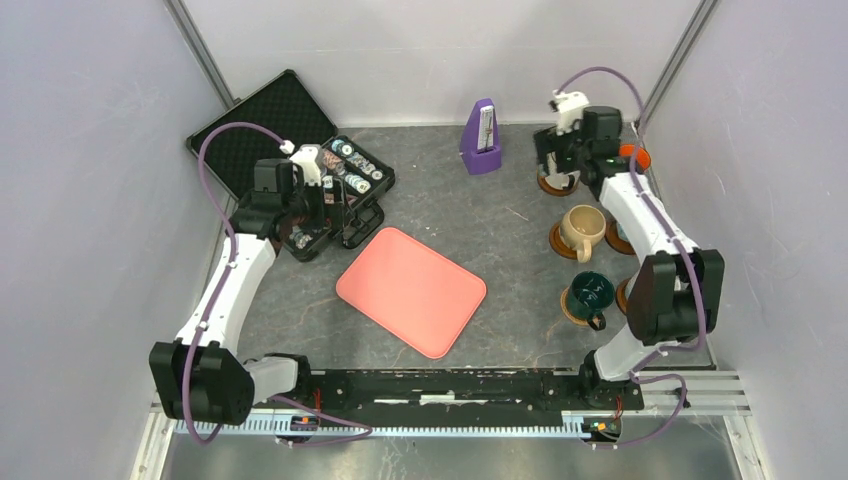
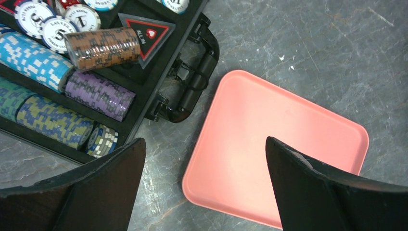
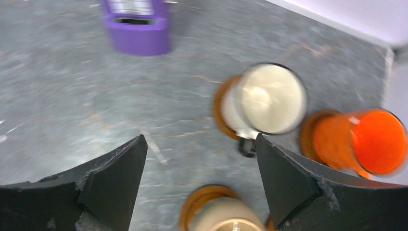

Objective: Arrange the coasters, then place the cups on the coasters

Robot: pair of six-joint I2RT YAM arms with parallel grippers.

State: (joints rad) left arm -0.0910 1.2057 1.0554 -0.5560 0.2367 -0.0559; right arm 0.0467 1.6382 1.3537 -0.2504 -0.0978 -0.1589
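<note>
**A:** Step in hand?

**B:** Cups onto coasters, far right of the counter [image 1: 520, 215]. Looks like the tail of one placement. Right fingers [image 3: 110, 183] spread wide, gripping nothing, hovering just short of the white cup [image 3: 269, 98]. Upright on its coaster [image 3: 219, 103], free of any grip.

**A:** Other cups?

**B:** Orange cup [image 3: 370, 142] just beside the white one, also on a coaster. Tan cup [image 1: 582, 228] nearer the bases, on a coaster. Teal cup [image 1: 590, 293] nearer again, likewise. Four seated, by the look of it.

**A:** And the other two?

**B:** Cannot tell. Two more brown rims peeking out beside the right arm in the top view, tops hidden behind it.

**A:** Left fingers?

**B:** Wide apart too, holding nothing. Hanging over the edge of the pink tray [image 2: 288, 144] and the chip case [image 2: 144, 96], well apart from any cup.

**A:** Next move?

**B:** Probably a closing move for the right fingers. Must stay clear of the white cup's handle, close to one fingertip. Then a search for any cup not yet seated. If found: a firm grasp, kept upright, lowered centred on a free coaster.

**A:** Anything to watch?

**B:** Tight spacing on that side. Easy to nudge a seated cup off centre.
</note>
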